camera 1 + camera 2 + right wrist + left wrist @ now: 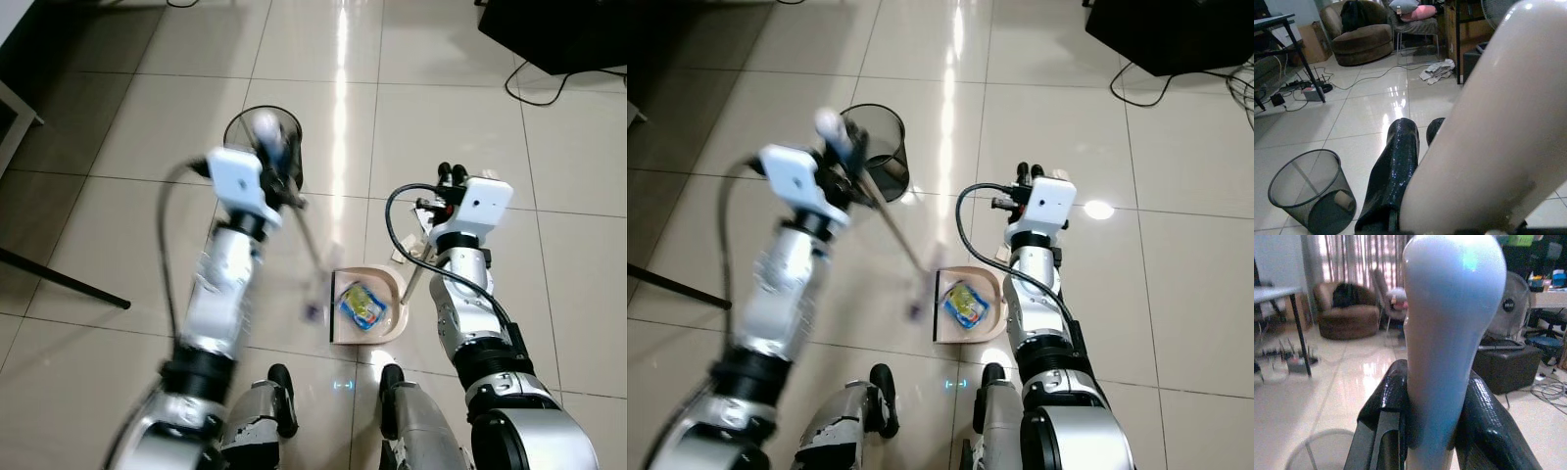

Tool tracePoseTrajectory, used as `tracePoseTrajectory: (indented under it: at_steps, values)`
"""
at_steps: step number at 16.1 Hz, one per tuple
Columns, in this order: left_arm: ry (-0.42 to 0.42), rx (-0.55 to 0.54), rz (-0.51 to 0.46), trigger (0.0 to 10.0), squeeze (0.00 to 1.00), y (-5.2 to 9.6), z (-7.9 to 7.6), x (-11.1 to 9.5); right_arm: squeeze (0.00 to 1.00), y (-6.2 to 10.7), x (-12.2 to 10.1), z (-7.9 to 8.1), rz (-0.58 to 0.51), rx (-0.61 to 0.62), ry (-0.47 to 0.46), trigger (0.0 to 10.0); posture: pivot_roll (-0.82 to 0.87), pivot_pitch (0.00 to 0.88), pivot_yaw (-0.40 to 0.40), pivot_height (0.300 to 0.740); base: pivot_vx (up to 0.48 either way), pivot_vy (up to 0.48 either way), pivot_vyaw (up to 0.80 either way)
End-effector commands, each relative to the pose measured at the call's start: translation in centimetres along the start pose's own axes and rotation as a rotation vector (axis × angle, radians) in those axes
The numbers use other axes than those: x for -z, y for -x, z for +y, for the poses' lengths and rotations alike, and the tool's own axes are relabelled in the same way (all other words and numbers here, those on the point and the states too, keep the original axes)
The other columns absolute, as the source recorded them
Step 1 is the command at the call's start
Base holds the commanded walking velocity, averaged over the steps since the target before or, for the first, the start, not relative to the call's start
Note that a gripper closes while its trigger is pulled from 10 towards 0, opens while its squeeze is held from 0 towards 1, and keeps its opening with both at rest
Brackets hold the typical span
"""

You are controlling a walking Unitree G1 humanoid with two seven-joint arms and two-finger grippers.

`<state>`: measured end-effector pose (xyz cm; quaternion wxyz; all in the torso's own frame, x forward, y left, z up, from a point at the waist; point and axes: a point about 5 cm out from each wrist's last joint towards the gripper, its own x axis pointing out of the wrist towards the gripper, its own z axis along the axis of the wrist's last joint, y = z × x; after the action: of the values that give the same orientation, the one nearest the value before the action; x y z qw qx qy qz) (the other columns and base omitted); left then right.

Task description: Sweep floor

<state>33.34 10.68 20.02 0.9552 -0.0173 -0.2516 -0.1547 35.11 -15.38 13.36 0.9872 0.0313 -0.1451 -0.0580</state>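
Left hand (1435,431) pinches broom handle (1449,333) betw. both fingers, near the knob end. Broom shaft (312,243) slants from hand down to the dustpan (384,284); brush end blurred, just beside pan's open edge. Right hand (1415,161) clamps dustpan handle (1488,127); fingers pressed vs. it. Pan sits on tile floor (118,127) just ahead of robot's feet, holding a yellow-blue wrapper (361,305). Mesh bin (263,147) stands beyond pan, on the left hand's side, w/ a roll (1343,199) inside.
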Motion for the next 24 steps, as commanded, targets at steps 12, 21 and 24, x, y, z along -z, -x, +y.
tracePoseTrajectory:
  at_steps: [12, 21, 24]
  values:
    - [-0.287, -0.253, 0.191, 10.0, 0.00, 3.8, 10.5, 0.1, 0.00, 0.1, -4.2, -4.0, -0.167, 0.138, -0.102, 10.0, 0.04, 0.117, 0.064, 0.740, 0.000, 0.000, 0.00]
    - [-0.207, -0.266, 0.263, 10.0, 0.00, 8.0, 6.7, 1.9, 0.00, -0.6, -14.2, -6.1, -0.279, 0.150, -0.299, 10.0, 0.00, 0.095, 0.047, 0.740, 0.000, 0.000, 0.00]
    - [-0.199, -0.286, 0.253, 10.0, 0.00, 7.9, 6.9, 1.5, 0.00, -0.6, -15.3, -6.9, -0.298, 0.178, -0.368, 10.0, 0.00, 0.094, 0.050, 0.740, 0.000, 0.000, 0.00]
